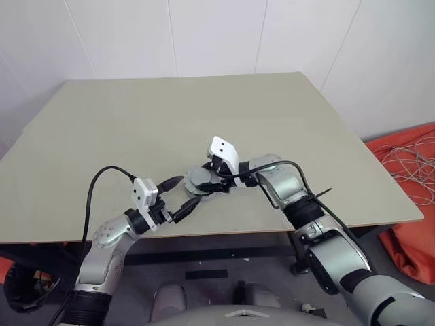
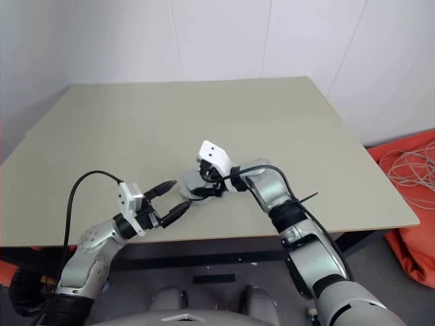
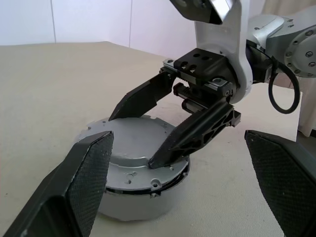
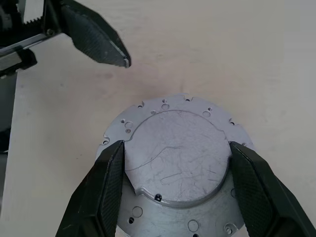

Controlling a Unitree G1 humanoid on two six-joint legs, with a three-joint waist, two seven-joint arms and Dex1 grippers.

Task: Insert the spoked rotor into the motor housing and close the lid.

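My left hand [image 1: 185,193] hangs over the near edge of the surface [image 1: 136,122], its two black fingers [image 3: 84,173] spread wide with nothing between them, pointing level toward the silver stack just beside it.

That stack sits near the middle of the near edge: the lid [image 4: 175,158], a silver-grey disc with a notched rim and small holes around a raised round centre, lies flat on top of the motor housing [image 3: 133,200], whose grey wall shows below a dark seam in the left wrist view. I cannot see the rotor; whether it sits inside, I cannot tell.

My right hand [image 4: 173,190] reaches in from the right and tilts down over the lid. Its fingers [image 4: 106,192] stand apart on either side of the raised centre. From the left wrist view their tips are at the lid's top face, but I cannot tell whether they touch or squeeze it.
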